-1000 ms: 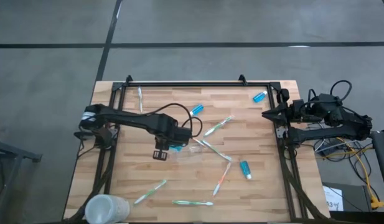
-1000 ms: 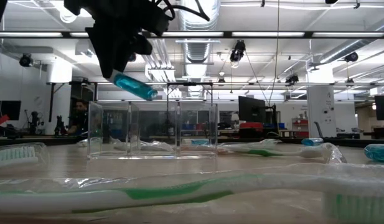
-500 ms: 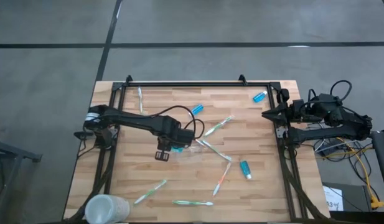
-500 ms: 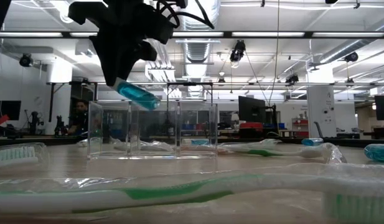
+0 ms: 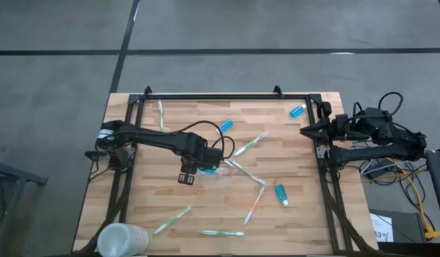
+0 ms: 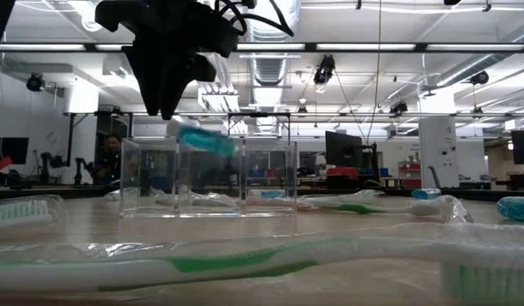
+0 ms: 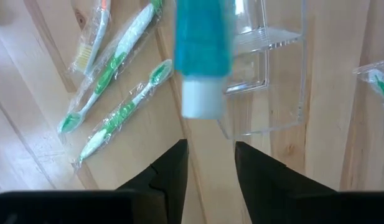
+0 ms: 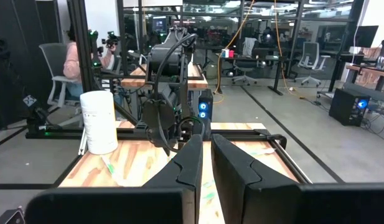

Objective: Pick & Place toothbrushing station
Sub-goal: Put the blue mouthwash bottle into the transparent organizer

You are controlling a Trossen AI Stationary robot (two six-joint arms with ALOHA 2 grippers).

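grey concrete floor (image 5: pixel 277 28) with dark seams, fluorescent ceiling strips (image 6: pixel 355 47), office chairs (image 8: pixel 313 59) beyond

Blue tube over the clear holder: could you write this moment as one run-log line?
left gripper: open, above holder | blue tube: released, dropping into clear holder | right gripper: shut, parked at table's right edge

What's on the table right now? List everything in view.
holder: one, clear, mid-table
blue tubes: four; three lying on the table, one loose in the air at the holder's top
toothbrushes: about seven, wrapped, green and white, two orange, scattered
cup: one, frosted white, a corner on the left arm's side
table: one, wood
left gripper: open, above the holder
right gripper: shut, waiting at the right edge
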